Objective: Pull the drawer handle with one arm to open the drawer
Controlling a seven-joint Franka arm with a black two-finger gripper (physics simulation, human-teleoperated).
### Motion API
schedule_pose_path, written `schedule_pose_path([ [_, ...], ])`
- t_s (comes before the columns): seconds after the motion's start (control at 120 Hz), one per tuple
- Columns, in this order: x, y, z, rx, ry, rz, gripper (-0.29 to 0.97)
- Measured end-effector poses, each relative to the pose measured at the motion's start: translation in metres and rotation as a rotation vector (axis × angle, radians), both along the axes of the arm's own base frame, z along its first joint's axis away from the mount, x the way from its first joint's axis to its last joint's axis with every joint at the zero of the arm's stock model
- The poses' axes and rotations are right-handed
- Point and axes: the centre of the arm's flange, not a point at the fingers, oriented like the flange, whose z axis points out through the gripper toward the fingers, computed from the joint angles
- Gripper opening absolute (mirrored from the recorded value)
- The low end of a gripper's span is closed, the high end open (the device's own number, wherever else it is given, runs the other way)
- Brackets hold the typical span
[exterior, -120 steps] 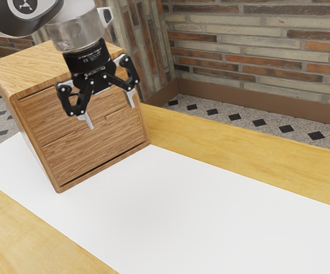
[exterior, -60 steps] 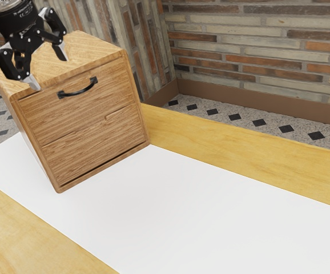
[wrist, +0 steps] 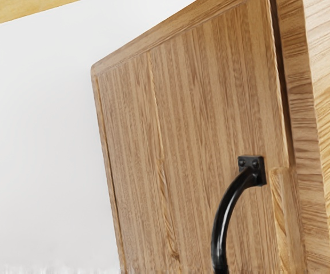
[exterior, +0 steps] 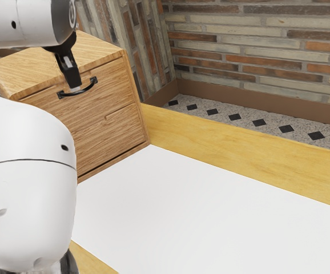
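Observation:
A wooden cabinet (exterior: 105,114) stands at the back left of the white table, with two drawer fronts facing the exterior view's right. The top drawer (exterior: 105,80) carries a black curved handle (exterior: 79,89) and sits flush with the cabinet. My gripper (exterior: 72,84) hangs from the hand right at the handle's left half, touching or nearly touching it. The white arm hides most of it. In the wrist view the handle (wrist: 226,222) and its mounting block lie close under the hand, against the drawer front (wrist: 188,148).
My bulky white arm (exterior: 25,188) covers the cabinet's left part and the table's front left. The white tabletop (exterior: 210,217) stretches to the right, bordered by a wooden rim (exterior: 250,148). A brick wall (exterior: 256,45) stands behind.
My hand has come down from above the cabinet's top left corner to the top drawer's handle. The arm has swung into the foreground. The drawer looks unmoved.

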Motion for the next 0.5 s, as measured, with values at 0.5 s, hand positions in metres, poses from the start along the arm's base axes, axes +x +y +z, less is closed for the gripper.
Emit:
schedule_pose_path([
  [0.5,0.042,0.039,-0.061,-0.186,-0.121,0.111,0.59],
])
